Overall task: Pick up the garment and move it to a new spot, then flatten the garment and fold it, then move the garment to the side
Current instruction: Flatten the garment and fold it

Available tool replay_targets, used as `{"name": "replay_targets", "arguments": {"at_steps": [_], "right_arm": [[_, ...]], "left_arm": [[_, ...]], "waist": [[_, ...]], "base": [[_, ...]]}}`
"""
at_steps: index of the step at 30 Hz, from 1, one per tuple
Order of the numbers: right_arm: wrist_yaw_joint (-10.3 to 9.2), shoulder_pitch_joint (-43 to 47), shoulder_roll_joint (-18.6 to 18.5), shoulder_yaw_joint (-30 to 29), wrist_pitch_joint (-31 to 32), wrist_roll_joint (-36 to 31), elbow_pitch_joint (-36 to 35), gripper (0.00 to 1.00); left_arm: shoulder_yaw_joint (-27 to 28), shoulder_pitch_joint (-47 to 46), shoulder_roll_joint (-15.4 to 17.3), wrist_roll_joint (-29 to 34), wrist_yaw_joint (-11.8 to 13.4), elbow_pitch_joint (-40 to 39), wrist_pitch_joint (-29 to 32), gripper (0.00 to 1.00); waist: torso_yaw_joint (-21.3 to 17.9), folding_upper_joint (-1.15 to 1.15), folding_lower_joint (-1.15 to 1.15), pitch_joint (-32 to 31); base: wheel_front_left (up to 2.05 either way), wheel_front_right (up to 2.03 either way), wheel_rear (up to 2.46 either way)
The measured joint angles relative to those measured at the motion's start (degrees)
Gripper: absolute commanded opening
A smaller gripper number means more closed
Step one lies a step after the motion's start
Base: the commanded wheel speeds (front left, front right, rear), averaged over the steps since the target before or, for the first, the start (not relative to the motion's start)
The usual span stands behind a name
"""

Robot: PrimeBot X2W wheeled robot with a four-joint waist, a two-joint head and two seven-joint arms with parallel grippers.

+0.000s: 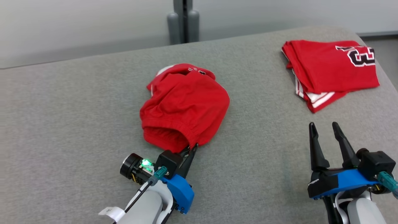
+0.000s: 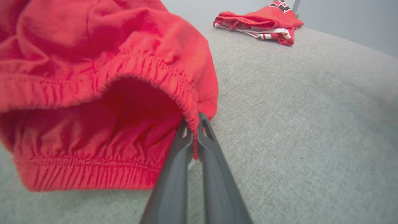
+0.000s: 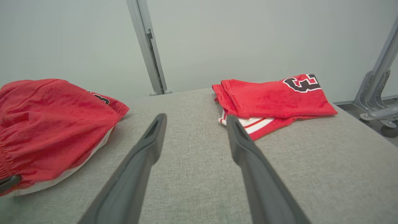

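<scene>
1. Two red garments lie on the grey worktop point(image 1: 62, 124), and I count two tools, each with two dark fingers.
2. Left of centre sits the crumpled garment point(image 1: 185, 105), bunched into a rounded heap well apart from the other one. Its long axis runs from my near side to the far side, leaning slightly right. The elastic waistband point(image 1: 168, 126) opens toward me and the lettered end points away.
3. My left tool point(image 1: 192, 148) meets the near right corner of that waistband. The head view gives me just the fingertips at the hem. The left wrist view adds the detail that both fingers are pressed together with the gathered elastic edge pinched between them.
4. That same wrist view looks straight into the open waistband, which is darker red inside.
5. The right wrist view gives me the heap's side, with white trim along its lower edge touching the worktop.
6. One grey post point(image 1: 183, 21) stands behind the far edge, near the middle.
7. My right tool point(image 1: 324, 124) sits over bare worktop at the lower right, fingers spread and holding nothing.
8. Farthest right, the folded garment point(image 1: 329, 70) lies as a flat stack near the far right corner, with black white-edged digits on top and white stripes at its near edge. The right wrist view adds a grey wheeled frame leg point(image 3: 377, 102) beyond the worktop's right edge.
</scene>
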State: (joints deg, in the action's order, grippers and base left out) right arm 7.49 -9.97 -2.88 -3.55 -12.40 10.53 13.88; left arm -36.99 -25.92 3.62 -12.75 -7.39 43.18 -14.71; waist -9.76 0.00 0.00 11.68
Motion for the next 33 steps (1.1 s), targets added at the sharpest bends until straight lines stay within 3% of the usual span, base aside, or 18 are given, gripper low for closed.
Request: {"name": "replay_targets", "arguments": {"at_steps": [10,19,25,29,30,31,33], "right_arm": [[0.0,2.85,-0.01,-0.36,1.14,-0.4,0.01,1.0],[0.0,4.66,0.02,-0.47,1.79,-0.31,-0.19,1.0],[0.0,5.11,0.03,-0.75,2.07,-0.22,-0.24,1.0],[0.0,5.19,0.02,-0.76,2.16,-0.22,-0.15,1.0],[0.0,5.19,0.02,-0.74,2.19,-0.22,-0.13,1.0],[0.0,5.18,0.03,-0.67,2.23,-0.22,-0.11,1.0],[0.0,5.19,0.02,-0.73,2.24,-0.23,-0.08,1.0]], "left_arm": [[2.7,7.2,1.22,-2.41,0.98,-13.62,-0.29,0.0],[7.33,17.75,6.22,-5.66,5.78,-23.75,-0.07,0.0],[11.41,24.43,10.17,-8.27,9.13,-26.17,1.03,0.0],[12.45,25.92,11.34,-9.39,9.94,-25.48,1.99,0.02],[12.66,25.92,11.29,-9.5,10.05,-25.27,1.94,0.28],[12.72,25.91,11.25,-9.53,10.21,-25.08,1.88,1.0],[13.13,25.82,10.99,-9.39,10.62,-25.28,1.13,1.0]], "waist": [[7.13,0.0,-0.01,-5.39],[12.88,0.0,-0.01,-7.8],[14.46,0.0,-0.01,-7.64],[14.64,0.0,0.0,-7.52],[14.63,0.0,0.0,-7.54],[14.59,0.0,0.0,-7.59],[14.5,0.0,-0.01,-7.74]], "base": [[0.0,0.0,0.0],[0.0,0.0,0.0],[0.0,0.0,0.0],[0.0,0.0,0.0],[0.0,0.0,0.0],[0.0,0.0,0.0],[0.0,0.0,0.0]]}}
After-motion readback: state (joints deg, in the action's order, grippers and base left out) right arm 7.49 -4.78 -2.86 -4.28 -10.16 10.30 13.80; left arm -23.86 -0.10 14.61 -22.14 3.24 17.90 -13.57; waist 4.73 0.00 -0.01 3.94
